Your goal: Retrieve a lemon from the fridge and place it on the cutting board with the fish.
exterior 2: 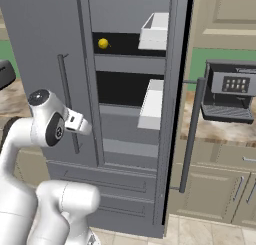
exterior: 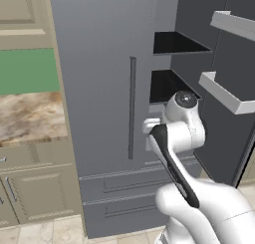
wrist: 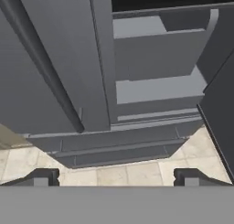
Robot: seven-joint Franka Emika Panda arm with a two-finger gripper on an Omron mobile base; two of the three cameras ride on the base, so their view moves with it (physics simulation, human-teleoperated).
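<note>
The lemon is sitting on an upper shelf of the fridge — right door standing open. The gripper is hovering low, fingers spread apart, holding nothing.

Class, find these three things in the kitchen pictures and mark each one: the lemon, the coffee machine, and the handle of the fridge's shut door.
lemon (exterior 2: 103,43), right base view, middle of the fruit.
coffee machine (exterior 2: 231,91), right base view, front panel.
handle of the shut door (exterior: 132,108), left base view, middle of the bar.

- Fridge right door stood open; shelf openings were unobstructed from the front.
- Left door was closed, blocking that half.
- White door bins projected beside the shelves, narrowing the opening on the right.
</note>
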